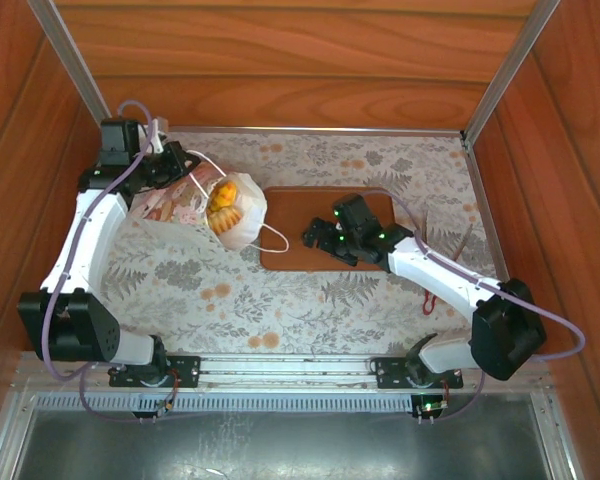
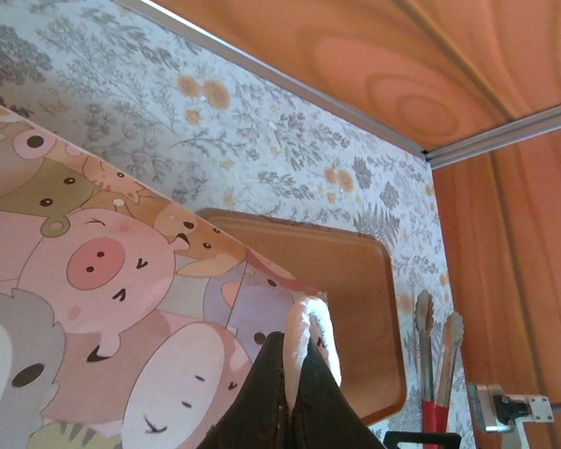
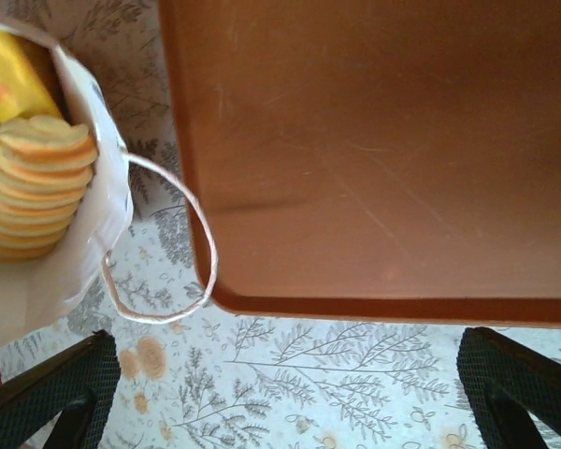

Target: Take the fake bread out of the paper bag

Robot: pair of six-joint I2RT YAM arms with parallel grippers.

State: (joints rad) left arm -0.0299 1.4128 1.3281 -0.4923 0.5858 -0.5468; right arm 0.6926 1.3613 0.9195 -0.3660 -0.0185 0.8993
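Note:
The paper bag (image 1: 185,205), printed with cartoon animals, lies tipped on its side at the back left, with its white mouth facing the tray. Golden fake bread (image 1: 223,207) shows inside the mouth. My left gripper (image 1: 170,165) is shut on the bag; in the left wrist view its black fingers (image 2: 262,393) pinch a white cord handle of the bag (image 2: 103,299). My right gripper (image 1: 325,238) hovers open over the near left part of the tray, right of the bag's mouth. The right wrist view has a ridged loaf (image 3: 33,182) in the bag (image 3: 93,220), and my right gripper (image 3: 285,393) holds nothing.
A flat brown tray (image 1: 290,215) lies on the floral cloth in the middle, its corner close to the bag's other cord handle. Metal tongs with red grips (image 2: 437,355) lie to the right of the tray. Wooden walls close in the back and both sides.

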